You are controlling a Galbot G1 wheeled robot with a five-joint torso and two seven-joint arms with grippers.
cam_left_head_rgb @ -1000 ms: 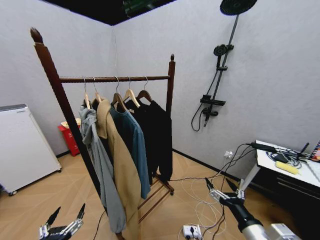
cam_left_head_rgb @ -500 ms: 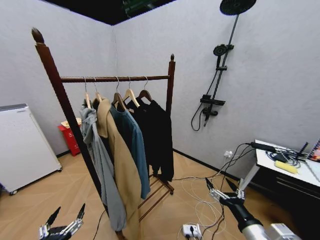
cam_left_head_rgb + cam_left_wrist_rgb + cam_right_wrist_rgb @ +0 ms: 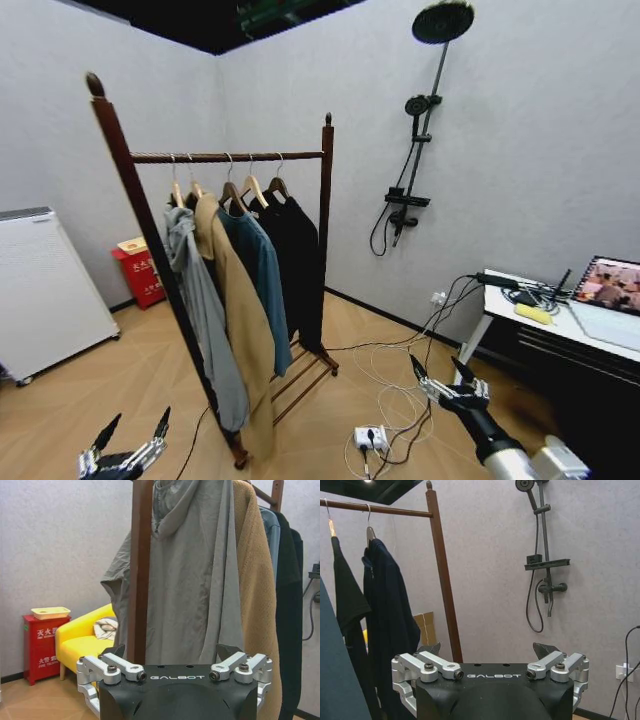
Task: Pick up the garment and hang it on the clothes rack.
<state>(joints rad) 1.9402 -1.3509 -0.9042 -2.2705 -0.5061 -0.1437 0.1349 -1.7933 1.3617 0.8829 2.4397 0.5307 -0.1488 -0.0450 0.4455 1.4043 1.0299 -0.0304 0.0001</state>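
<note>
My left gripper (image 3: 127,447) hangs low at my left side with its fingers spread apart and nothing between them; my right gripper (image 3: 443,378) is held out low on my right, fingers likewise apart and empty, above the cables on the wooden floor (image 3: 60,400). A white power strip (image 3: 369,437) lies on that floor between my right gripper and the base of the clothes rack (image 3: 322,200).

The rack stands ahead and to my left, its dark reddish-brown posts joined by a horizontal rail, with a slatted base below. Five garments hang from the rail on hangers: nearest me a grey hoodie (image 3: 205,320), then a tan coat (image 3: 245,340), then a blue jacket (image 3: 262,275), then a black top, and farthest along, next to the far post, the long black jacket (image 3: 298,260) on its wooden hanger (image 3: 277,186), hook over the rail.

Off to my right a white desk (image 3: 560,325) carries a laptop (image 3: 608,290). On the far wall beyond the rack a black shower fixture (image 3: 415,130) is mounted. To my left stand a white cabinet (image 3: 45,290) and a red box (image 3: 140,272) against the wall.
</note>
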